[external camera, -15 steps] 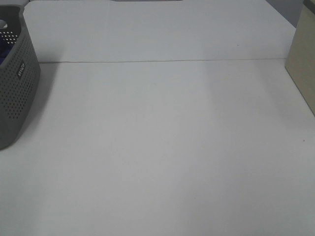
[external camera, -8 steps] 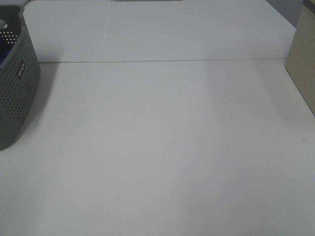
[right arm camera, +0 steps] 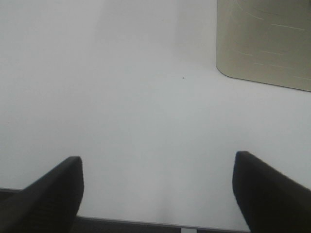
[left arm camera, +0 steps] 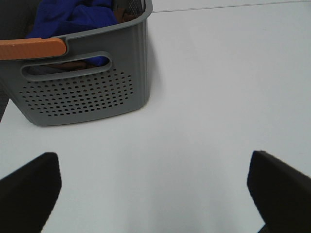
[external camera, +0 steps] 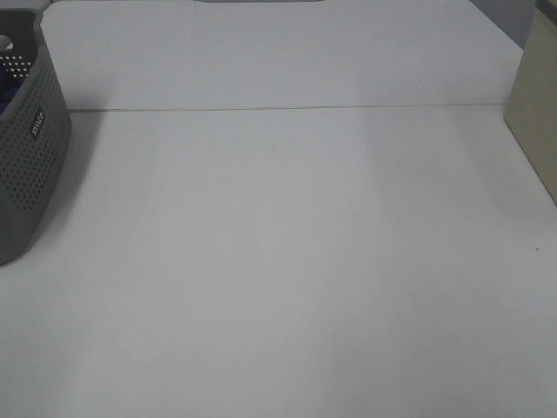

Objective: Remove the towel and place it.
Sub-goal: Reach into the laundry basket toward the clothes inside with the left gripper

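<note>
The towel [left arm camera: 73,17] is seen bundled in the grey basket [left arm camera: 82,92] on the tabletop [external camera: 287,261], the left end effector [left arm camera: 154,194] and right end effector [right arm camera: 158,191] are spread wide and empty, so removal is judged unstarted and a reach into the basket is called for.

A white table [external camera: 287,261] carries a grey perforated basket [external camera: 26,148] at its left edge. A beige box [external camera: 535,113] stands at the right edge.

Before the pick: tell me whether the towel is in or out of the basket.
In. The towel lies bunched inside the basket, visible over its rim and through the handle slot.
</note>
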Controlling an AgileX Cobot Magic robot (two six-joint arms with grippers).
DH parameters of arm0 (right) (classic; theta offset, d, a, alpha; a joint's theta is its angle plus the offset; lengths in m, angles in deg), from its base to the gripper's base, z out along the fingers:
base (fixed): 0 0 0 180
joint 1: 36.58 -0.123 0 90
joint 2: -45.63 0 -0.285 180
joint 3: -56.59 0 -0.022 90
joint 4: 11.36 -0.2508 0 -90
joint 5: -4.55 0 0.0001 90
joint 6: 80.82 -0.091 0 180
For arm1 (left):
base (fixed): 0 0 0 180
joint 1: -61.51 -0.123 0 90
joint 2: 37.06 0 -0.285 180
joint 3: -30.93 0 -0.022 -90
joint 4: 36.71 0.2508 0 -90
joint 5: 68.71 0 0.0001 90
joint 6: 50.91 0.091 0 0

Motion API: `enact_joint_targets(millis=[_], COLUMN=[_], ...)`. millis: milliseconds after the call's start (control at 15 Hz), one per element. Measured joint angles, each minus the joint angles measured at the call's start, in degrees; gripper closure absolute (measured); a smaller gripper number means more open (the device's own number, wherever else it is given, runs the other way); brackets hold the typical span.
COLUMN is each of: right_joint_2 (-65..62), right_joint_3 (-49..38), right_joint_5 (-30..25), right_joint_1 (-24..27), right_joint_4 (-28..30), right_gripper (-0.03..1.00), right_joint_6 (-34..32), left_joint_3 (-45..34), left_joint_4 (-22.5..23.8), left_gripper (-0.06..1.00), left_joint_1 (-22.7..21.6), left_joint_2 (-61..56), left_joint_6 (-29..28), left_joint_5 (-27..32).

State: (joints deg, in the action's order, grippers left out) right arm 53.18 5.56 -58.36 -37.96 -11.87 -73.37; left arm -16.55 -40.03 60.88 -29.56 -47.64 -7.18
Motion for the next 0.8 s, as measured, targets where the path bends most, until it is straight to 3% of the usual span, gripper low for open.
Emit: enact_joint_targets(millis=[800], right_joint_2=[0.0], right_joint_3=[0.0], right_joint_5=[0.0], right_joint_1=[0.0], right_joint_4=[0.0], right_gripper=[0.13], right_joint_6=[0.0], left_joint_3=[0.0], left_joint_4=[0.0], left_gripper=[-0.05], left_joint_1=[0.0], left_joint_2=[0.0], left_joint_6=[0.0], left_joint_5=[0.0])
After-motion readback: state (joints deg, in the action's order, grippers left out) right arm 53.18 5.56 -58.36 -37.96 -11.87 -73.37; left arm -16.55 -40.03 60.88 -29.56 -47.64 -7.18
